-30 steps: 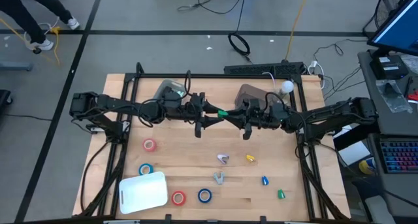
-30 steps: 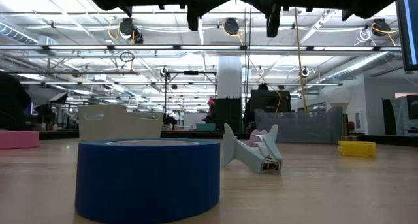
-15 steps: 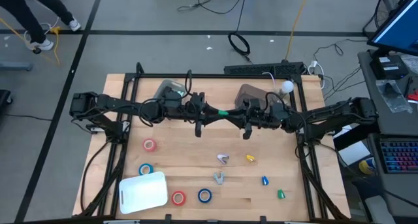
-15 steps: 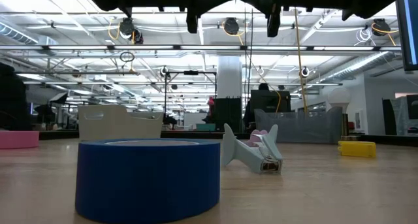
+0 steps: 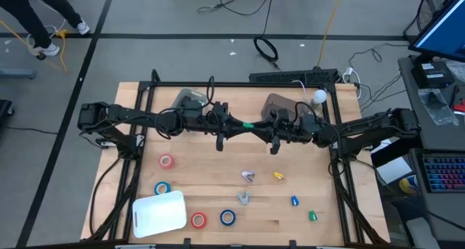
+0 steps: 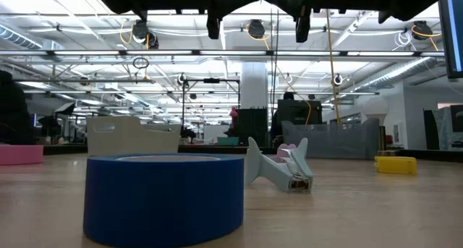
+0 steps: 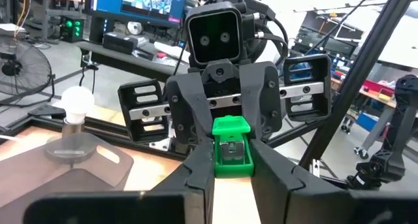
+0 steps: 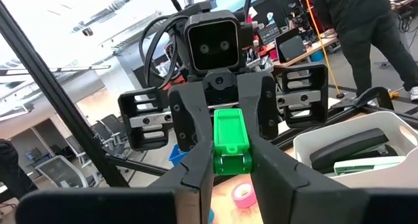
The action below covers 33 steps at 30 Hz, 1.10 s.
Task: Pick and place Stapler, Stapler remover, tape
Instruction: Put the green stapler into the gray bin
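A small green stapler [image 5: 248, 125] hangs high over the table's middle, between my two grippers, which face each other. My left gripper [image 5: 240, 125] comes from the left and my right gripper [image 5: 257, 125] from the right, each shut on one end of it. On the table below lie tape rolls, pink [image 5: 166, 160], blue [image 5: 161, 188], red [image 5: 198, 220] and blue [image 5: 227, 218]. Two stapler removers [image 5: 248, 176] [image 5: 243, 197] and the yellow [image 5: 278, 176], blue [image 5: 294, 201] and green [image 5: 312, 215] staplers lie there too. My left gripper pinches the green stapler's left end [image 7: 232, 165] between its two fingers, one on each long side. The fingers come level from the table's left and lie along the stapler. The stapler is lifted clear and about level. My right gripper pinches the stapler's right end [image 8: 231, 164] between its two fingers, one on each long side. The fingers come nearly level from the table's right and lie along it. The stapler bridges the two grippers, clear of the table.
A pale bin [image 5: 190, 100] with a dark stapler in it and a brown bin [image 5: 280, 104] stand at the far side. A white bin [image 5: 158, 213] sits near the front left. A white bulb [image 5: 319, 96] stands at the far right. A person [image 8: 366, 34] stands beyond the table.
My left gripper's fingers have drawn together onto the green stapler's left end, while my right gripper keeps hold of the other end. Both arms have stayed in place, and the stapler has not moved.
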Each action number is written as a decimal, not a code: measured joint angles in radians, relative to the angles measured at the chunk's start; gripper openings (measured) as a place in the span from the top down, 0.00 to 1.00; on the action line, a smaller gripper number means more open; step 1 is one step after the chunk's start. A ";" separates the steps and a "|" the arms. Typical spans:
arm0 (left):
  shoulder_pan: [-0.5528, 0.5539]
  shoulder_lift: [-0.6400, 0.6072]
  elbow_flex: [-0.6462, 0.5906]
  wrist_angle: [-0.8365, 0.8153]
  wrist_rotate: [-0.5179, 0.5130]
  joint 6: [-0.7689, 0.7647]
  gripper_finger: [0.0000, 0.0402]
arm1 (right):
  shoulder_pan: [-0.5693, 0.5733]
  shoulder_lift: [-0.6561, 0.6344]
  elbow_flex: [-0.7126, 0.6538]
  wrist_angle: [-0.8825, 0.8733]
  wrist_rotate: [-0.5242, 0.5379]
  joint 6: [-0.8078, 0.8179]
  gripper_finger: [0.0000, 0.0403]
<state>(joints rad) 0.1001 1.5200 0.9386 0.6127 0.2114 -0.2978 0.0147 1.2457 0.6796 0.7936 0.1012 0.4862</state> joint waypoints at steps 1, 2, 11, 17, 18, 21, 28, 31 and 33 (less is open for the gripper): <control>0.000 0.000 0.000 -0.008 0.002 0.001 0.82 | 0.000 0.000 0.000 -0.003 -0.005 0.002 0.80; 0.000 0.000 0.000 -0.015 0.006 0.003 0.82 | 0.000 0.000 -0.001 -0.004 -0.021 0.001 0.79; 0.004 -0.006 0.000 -0.058 0.027 0.004 0.82 | 0.000 0.000 -0.002 -0.034 -0.055 0.006 0.68; 0.005 -0.052 -0.003 -0.201 0.032 0.009 0.82 | 0.000 0.002 -0.002 -0.057 -0.054 -0.052 0.65; 0.005 -0.060 -0.002 -0.208 0.034 0.013 0.82 | -0.002 0.000 -0.002 -0.049 -0.054 -0.056 0.64; 0.007 -0.101 -0.003 -0.330 0.030 0.015 0.82 | -0.007 -0.007 0.000 -0.059 -0.053 -0.060 0.64; 0.017 -0.213 0.002 -0.587 -0.101 0.064 0.82 | -0.022 -0.024 -0.001 -0.068 -0.052 -0.083 0.64; 0.036 -0.265 -0.002 -0.751 -0.230 0.068 0.82 | -0.022 -0.026 -0.001 -0.065 -0.052 -0.084 0.64; 0.056 -0.290 0.003 -0.846 -0.326 0.061 0.82 | -0.022 -0.028 -0.001 -0.066 -0.052 -0.083 0.64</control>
<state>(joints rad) 0.1559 1.2299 0.9413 -0.2333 -0.1149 -0.2371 -0.0074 1.2179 0.6788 0.7277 0.0494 0.4030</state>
